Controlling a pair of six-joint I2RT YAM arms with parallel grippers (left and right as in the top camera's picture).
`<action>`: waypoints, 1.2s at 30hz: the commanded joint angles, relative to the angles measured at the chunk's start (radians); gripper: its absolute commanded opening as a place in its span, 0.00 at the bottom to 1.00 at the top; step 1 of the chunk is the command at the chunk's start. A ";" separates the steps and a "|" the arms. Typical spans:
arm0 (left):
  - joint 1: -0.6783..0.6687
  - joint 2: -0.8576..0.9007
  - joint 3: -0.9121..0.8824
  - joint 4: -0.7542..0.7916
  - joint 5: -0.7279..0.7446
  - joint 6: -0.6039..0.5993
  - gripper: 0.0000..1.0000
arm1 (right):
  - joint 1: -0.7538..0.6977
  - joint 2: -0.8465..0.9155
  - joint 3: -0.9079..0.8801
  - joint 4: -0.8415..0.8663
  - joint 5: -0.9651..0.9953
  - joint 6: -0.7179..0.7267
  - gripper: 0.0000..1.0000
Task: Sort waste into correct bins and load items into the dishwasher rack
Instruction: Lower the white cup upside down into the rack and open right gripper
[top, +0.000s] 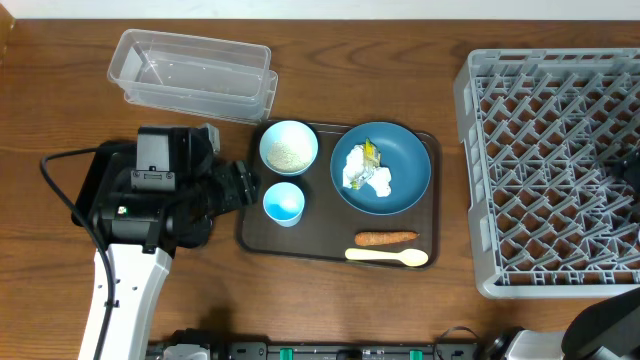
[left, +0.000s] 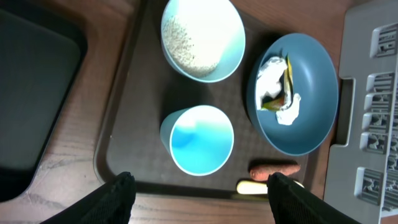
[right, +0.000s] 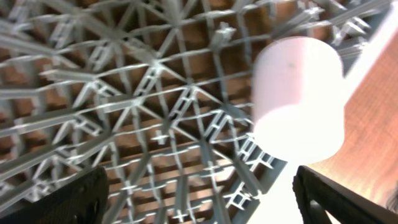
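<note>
On the brown serving tray (top: 250, 235) stand a pale blue bowl (top: 289, 148) of white rice, a small blue cup (top: 283, 203) and a dark blue plate (top: 400, 190). The plate holds crumpled white paper (top: 368, 178) and a yellow-green wrapper (top: 370, 152). An orange carrot piece (top: 386, 238) and a cream spoon (top: 387, 257) lie at the tray's front. My left gripper (left: 202, 202) is open, just left of the tray and facing the blue cup (left: 198, 138). My right gripper (right: 199, 196) hangs open over the grey dishwasher rack (top: 555, 170). A blurred pink cup (right: 298, 96) sits beyond its fingertips, not held.
The clear plastic tub (top: 190, 75) stands at the back left. In the left wrist view the shallow black tray (left: 31, 93) lies left of the serving tray, under my left arm. The rack's edge (left: 373, 106) borders the serving tray on the right.
</note>
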 joint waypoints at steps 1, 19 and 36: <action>0.004 -0.005 0.013 -0.009 -0.012 0.014 0.70 | 0.010 -0.006 0.002 -0.025 0.055 0.053 0.91; 0.004 -0.005 0.013 -0.016 -0.013 0.014 0.71 | -0.083 -0.006 -0.031 -0.101 0.119 0.031 0.47; 0.004 -0.005 0.013 -0.015 -0.013 0.026 0.71 | -0.180 0.040 -0.039 -0.008 0.053 0.031 0.40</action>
